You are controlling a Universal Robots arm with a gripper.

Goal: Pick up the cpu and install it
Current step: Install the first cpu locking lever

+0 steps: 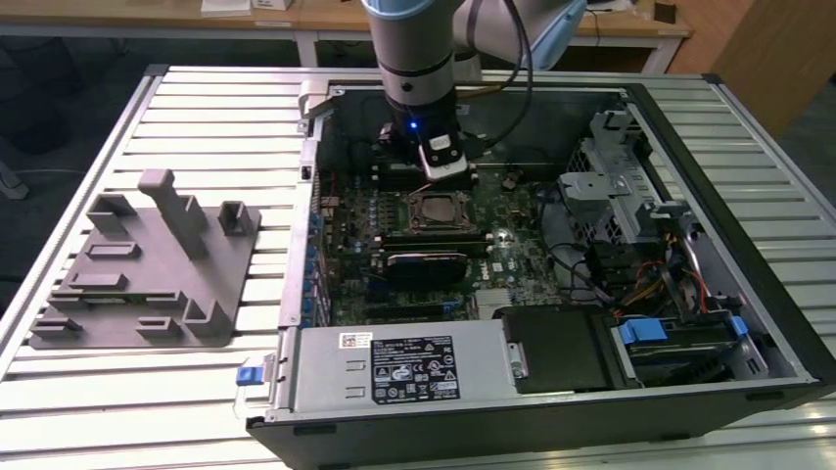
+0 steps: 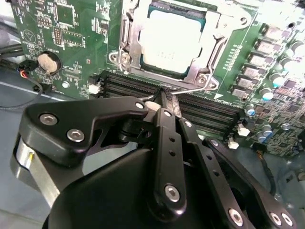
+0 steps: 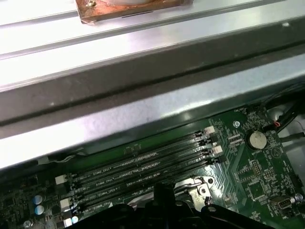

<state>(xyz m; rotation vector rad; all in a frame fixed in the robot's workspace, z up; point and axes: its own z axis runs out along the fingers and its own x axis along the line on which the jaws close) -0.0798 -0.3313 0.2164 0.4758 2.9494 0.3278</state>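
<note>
CPU [image 2: 172,44] seated flat in the motherboard socket, shiny silver top framed by the metal retention bracket [image 2: 133,52], seen in the second wrist view; in the exterior view, same chip [image 1: 433,209] near the middle of the green motherboard [image 1: 516,250] inside the open computer case [image 1: 731,323]. Gripper [image 2: 164,98] just beside the socket, over the black memory slots [image 2: 209,112], fingers drawn together to a narrow tip with nothing between them, tip close to the thin wire socket lever [image 2: 190,90]; whether touching it, hard to say. In the exterior view, gripper [image 1: 438,171] hanging from the arm [image 1: 415,49] just behind the socket, apart from the chip. Memory slots [image 3: 143,169] and round coin battery [image 3: 258,139] visible in the first wrist view, below the case's metal wall. Grey fixture plate [image 1: 144,264] lying on the slatted table [image 1: 78,147] at the exterior view's left, well apart from the case.
</note>
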